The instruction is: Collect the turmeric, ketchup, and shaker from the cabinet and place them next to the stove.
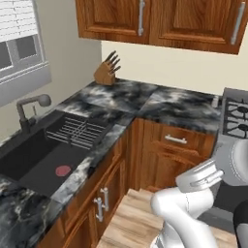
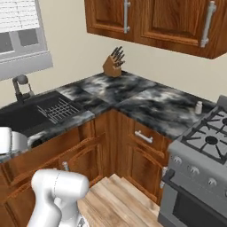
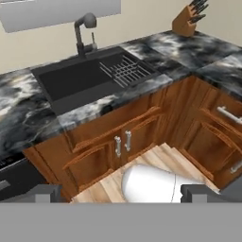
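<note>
Right base view: shaker (image 2: 198, 107) stands upright on the marbled desk (image 2: 150, 106), just beside the stove (image 2: 208, 146), near the back wall. In left base view the same shaker (image 1: 214, 101) is a tiny pale shape at the stove's (image 1: 236, 118) left edge; too small to make out more, prob. touching nothing else. Knife block (image 2: 113, 63) sits in the back corner of the desk, well apart from the shaker. Sink (image 2: 37, 113) w/ a wire rack (image 2: 58, 110) inside is set in the left run of the desk, faucet (image 2: 19, 85) behind it, window (image 2: 21, 35) above. Wooden door cupboards (image 2: 155, 20) w/ metal bar handles hang over the corner; drawer fronts (image 2: 144, 137) below the desk. Hand view: hand (image 3: 118, 194) w/ its two dark tips far apart at the bottom corners, jaws fully spread, nothing between them. It looks down at the floor (image 3: 156, 160) & lower cupboard doors (image 3: 122, 142) under the sink (image 3: 90, 78).
</note>
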Available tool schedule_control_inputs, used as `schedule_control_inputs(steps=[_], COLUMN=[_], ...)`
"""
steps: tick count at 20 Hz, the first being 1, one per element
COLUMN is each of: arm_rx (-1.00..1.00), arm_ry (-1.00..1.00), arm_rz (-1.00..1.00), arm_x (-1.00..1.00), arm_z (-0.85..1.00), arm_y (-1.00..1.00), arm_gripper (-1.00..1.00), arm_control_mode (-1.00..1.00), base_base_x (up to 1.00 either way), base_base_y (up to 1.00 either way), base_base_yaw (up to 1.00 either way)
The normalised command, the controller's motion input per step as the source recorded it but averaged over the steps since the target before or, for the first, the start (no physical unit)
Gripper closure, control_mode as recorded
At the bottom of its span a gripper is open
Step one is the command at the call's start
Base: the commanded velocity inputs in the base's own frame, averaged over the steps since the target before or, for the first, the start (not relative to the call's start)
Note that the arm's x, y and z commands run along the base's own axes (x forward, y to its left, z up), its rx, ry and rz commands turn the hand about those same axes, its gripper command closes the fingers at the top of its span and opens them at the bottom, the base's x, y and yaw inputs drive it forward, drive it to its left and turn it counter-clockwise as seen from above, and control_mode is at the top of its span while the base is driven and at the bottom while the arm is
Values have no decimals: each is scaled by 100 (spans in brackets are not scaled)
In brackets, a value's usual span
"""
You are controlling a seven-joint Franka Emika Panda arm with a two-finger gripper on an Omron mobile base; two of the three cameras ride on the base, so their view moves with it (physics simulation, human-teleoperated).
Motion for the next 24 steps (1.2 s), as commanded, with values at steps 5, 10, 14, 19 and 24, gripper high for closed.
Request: schedule_control_inputs(steps=[5, 10, 14, 19, 24], arm_rx=[0, 0, 0, 0, 0], arm_ry=[0, 0, 0, 0, 0], arm_rz=[0, 0, 0, 0, 0], arm_x=[0, 0, 0, 0, 0], arm_z=[0, 0, 0, 0, 0], arm_y=[0, 0, 0, 0, 0], arm_gripper=[-100, -100, -100, -100, -100], arm_control_mode=[100, 100, 100, 100, 100], base_base_x=[-46, -49, -35, -5, 26], base_base_y=[93, 100, 100, 64, 19], base_base_yaw=[33, 30, 29, 38, 48])
